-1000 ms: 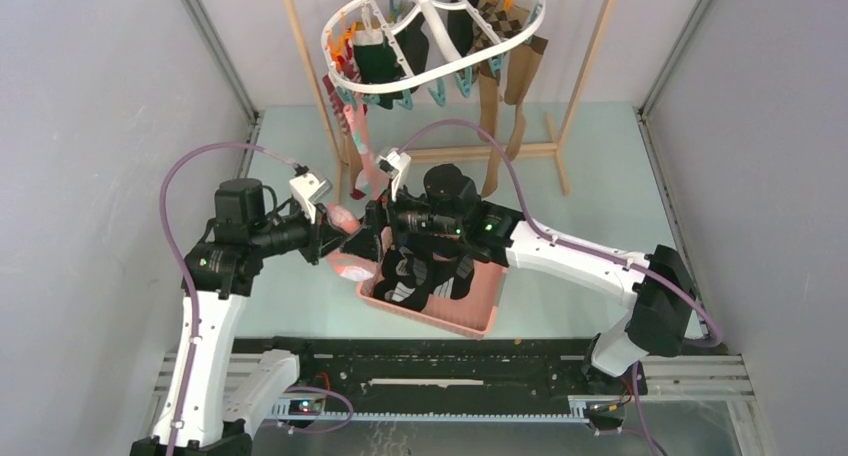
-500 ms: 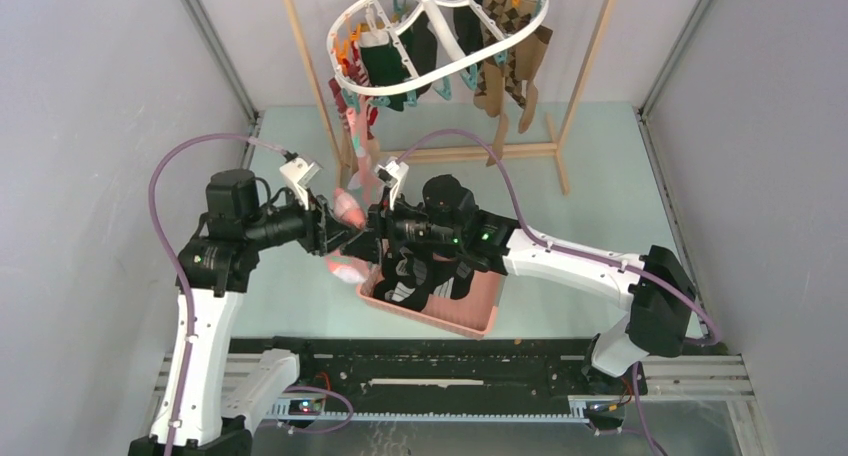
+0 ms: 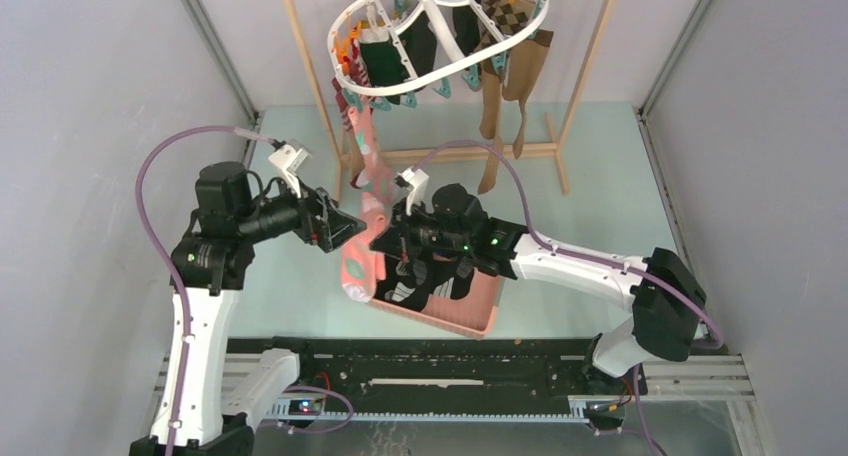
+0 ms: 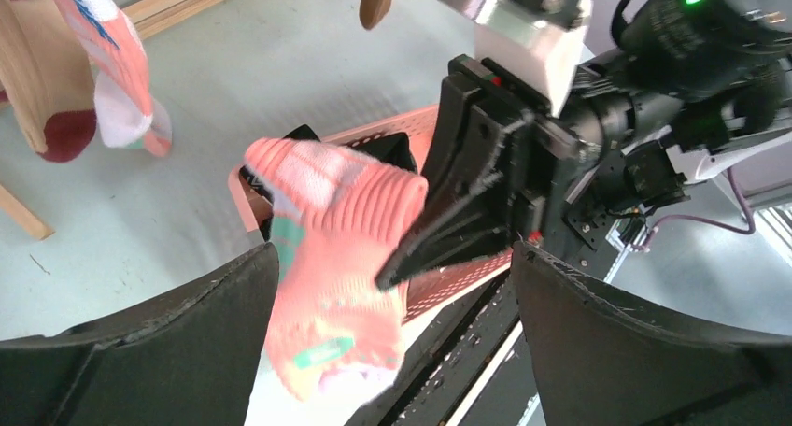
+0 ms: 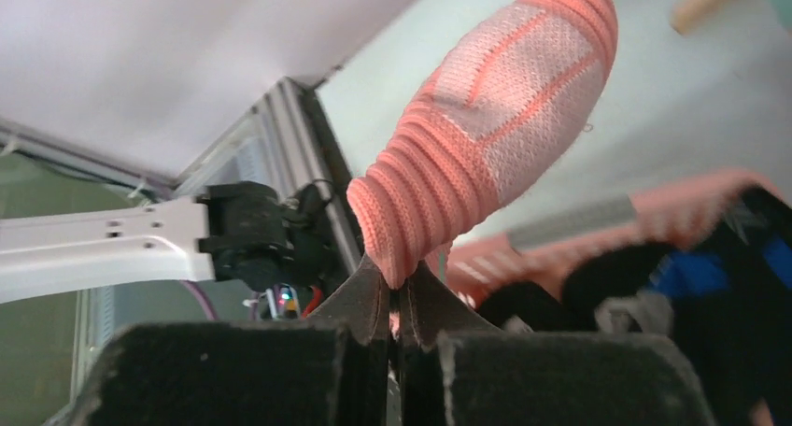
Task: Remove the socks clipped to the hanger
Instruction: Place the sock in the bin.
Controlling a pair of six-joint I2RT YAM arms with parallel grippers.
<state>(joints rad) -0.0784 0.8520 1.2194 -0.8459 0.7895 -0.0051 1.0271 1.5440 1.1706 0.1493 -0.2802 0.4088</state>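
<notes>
The white oval hanger (image 3: 440, 28) hangs from the wooden rack at the back. Black, dark green, argyle and tan-brown socks (image 3: 503, 81) stay clipped to it, and a pink patterned one (image 3: 362, 144) dangles at its left end. My right gripper (image 3: 376, 242) (image 5: 397, 300) is shut on the ribbed cuff of a loose pink sock (image 3: 357, 268) (image 5: 486, 155) (image 4: 341, 258), which droops beside the basket's left corner. My left gripper (image 3: 352, 226) (image 4: 392, 351) faces it from the left, jaws wide open around the sock without pinching it.
A pink slotted basket (image 3: 482, 311) (image 5: 598, 220) holding black patterned socks (image 3: 420, 276) sits under the right arm. The light wooden rack (image 3: 470, 151) stands on the pale green table at the back. Grey walls close in on both sides.
The left gripper opened, let go of the pink sock and rose a little. The right gripper shut on the sock's cuff, and the sock now hangs from it.
</notes>
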